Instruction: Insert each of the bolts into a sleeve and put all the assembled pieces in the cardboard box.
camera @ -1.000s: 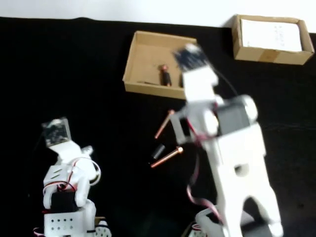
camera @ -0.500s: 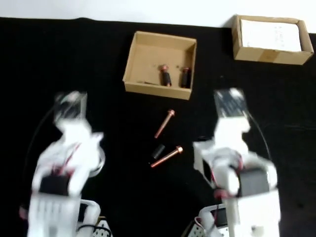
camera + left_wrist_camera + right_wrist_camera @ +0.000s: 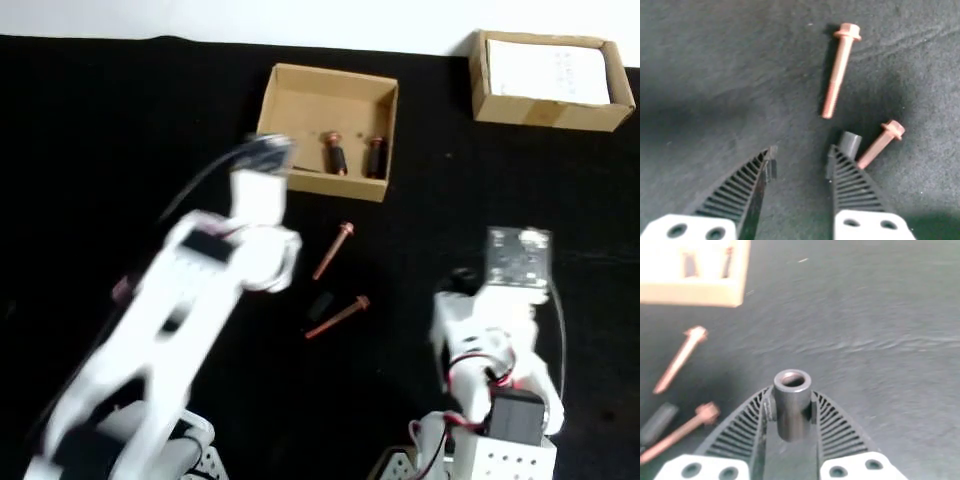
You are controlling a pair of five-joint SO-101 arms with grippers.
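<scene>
Left claw (image 3: 801, 156) hangs released, its ribbed fingers (image 3: 760, 182) spread with bare cloth between them and one fingertip just beside the loose sleeve (image 3: 850, 142). Right claw (image 3: 791, 405) is clenched on the grey sleeve (image 3: 792, 390), which stands upright between the pads with its open bore toward the camera.

From my high camera, the left arm (image 3: 190, 300) stretches diagonally from the near left corner toward the middle of the table, with its wrist end close to the cardboard box (image 3: 322, 186). The right arm (image 3: 495, 380) sits folded low at the near right, well apart from the loose parts.

Black cloth (image 3: 120, 120) covers the table. The cardboard box stands open at the far middle. On its floor, the first assembled piece (image 3: 335, 152) and the second assembled piece (image 3: 375, 155) lie side by side (each a copper bolt in a dark sleeve, as far as I can make out). A second box (image 3: 545, 112) at the far right holds white paper (image 3: 548, 70).

Between the cardboard box and the arms lie the loose parts. The far bolt (image 3: 333, 250) lies slanted, with its head toward the box. The near bolt (image 3: 338, 317) lies slanted closer to me. The loose sleeve lies just beside the near bolt's shank, though I cannot tell whether they touch.
</scene>
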